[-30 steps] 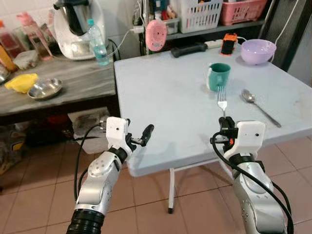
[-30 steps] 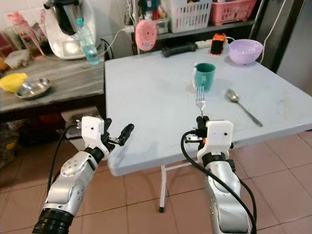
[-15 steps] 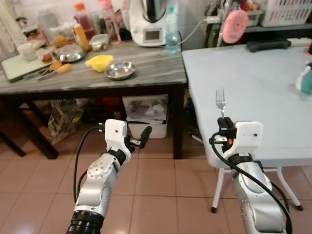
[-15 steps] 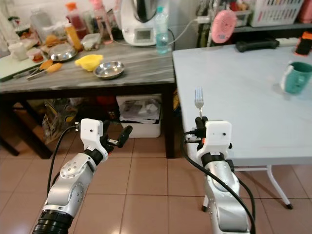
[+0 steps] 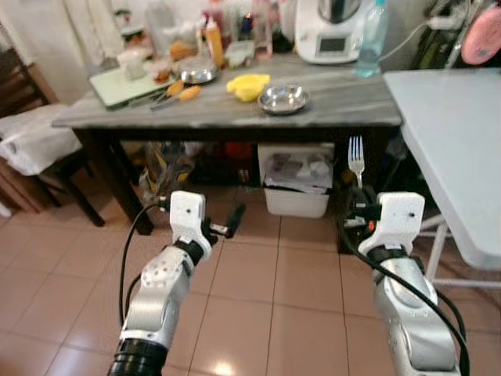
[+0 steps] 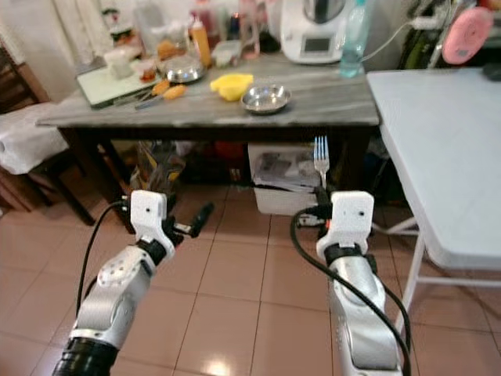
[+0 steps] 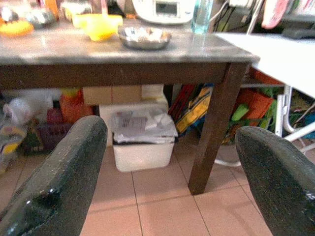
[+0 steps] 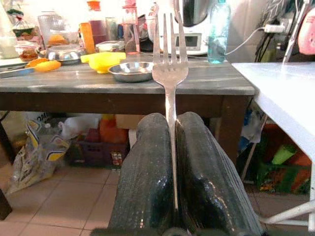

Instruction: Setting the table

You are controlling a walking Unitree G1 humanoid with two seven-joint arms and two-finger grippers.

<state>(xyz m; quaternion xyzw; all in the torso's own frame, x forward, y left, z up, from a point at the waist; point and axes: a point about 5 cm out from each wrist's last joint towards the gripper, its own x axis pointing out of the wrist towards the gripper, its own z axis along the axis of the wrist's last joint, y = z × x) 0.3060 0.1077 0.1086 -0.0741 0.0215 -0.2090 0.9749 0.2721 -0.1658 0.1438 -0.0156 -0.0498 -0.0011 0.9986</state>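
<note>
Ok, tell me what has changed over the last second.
The view has swung left, away from the light blue table toward the dark wooden counter; the green mug, spoon and purple bowl have left view, so the robot turned and the things did not move. Unchanged: the right gripper stays shut on the upright fork, and the left gripper stays open and empty.
</note>
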